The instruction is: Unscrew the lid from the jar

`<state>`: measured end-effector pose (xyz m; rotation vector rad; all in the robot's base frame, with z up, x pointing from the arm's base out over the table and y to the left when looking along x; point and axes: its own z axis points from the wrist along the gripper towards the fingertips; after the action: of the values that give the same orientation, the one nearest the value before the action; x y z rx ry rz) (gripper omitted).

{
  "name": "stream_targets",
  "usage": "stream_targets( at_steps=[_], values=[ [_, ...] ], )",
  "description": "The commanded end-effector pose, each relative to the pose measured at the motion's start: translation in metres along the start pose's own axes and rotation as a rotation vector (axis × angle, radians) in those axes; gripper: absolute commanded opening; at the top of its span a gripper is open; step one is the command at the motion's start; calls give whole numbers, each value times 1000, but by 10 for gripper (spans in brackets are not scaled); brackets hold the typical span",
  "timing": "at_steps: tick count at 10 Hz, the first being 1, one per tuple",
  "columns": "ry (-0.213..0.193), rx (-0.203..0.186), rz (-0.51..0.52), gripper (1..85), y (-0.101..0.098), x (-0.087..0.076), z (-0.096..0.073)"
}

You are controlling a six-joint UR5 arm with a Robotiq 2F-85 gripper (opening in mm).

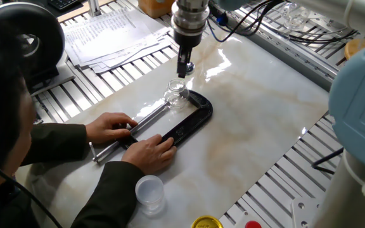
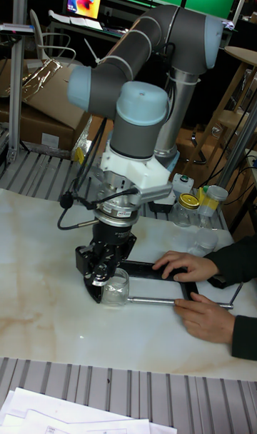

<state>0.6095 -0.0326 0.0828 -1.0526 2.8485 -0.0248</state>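
Observation:
The small clear jar (image 1: pixel 177 95) (image 2: pixel 114 288) stands on the marble top, held in the jaws of a black C-clamp (image 1: pixel 194 120) (image 2: pixel 153 270). Its top shows a shiny ring, but I cannot separate the lid from the jar's glass. My gripper (image 1: pixel 184 71) (image 2: pixel 98 285) hangs a little above the jar, not touching it. The fingers are about half open.
A person's two hands (image 1: pixel 146 152) rest on the clamp's screw bar (image 1: pixel 146 120) and frame. A frosted cup (image 1: pixel 149 192) and a gold lid (image 1: pixel 206 223) sit near the front edge. Papers (image 1: pixel 109 35) lie at the back left, cables (image 1: pixel 246 19) behind the arm.

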Motion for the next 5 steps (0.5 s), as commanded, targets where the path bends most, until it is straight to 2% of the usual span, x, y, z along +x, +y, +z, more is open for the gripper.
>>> stream_targets(
  at_steps=[1, 2, 3, 5],
  values=[
    [-11, 2, -63, 437, -24, 14, 13],
    [19, 18, -85, 483, -29, 24, 14],
    [27, 25, -94, 610, -31, 27, 15],
    [10, 20, -97, 693, -29, 25, 24]
  ],
)
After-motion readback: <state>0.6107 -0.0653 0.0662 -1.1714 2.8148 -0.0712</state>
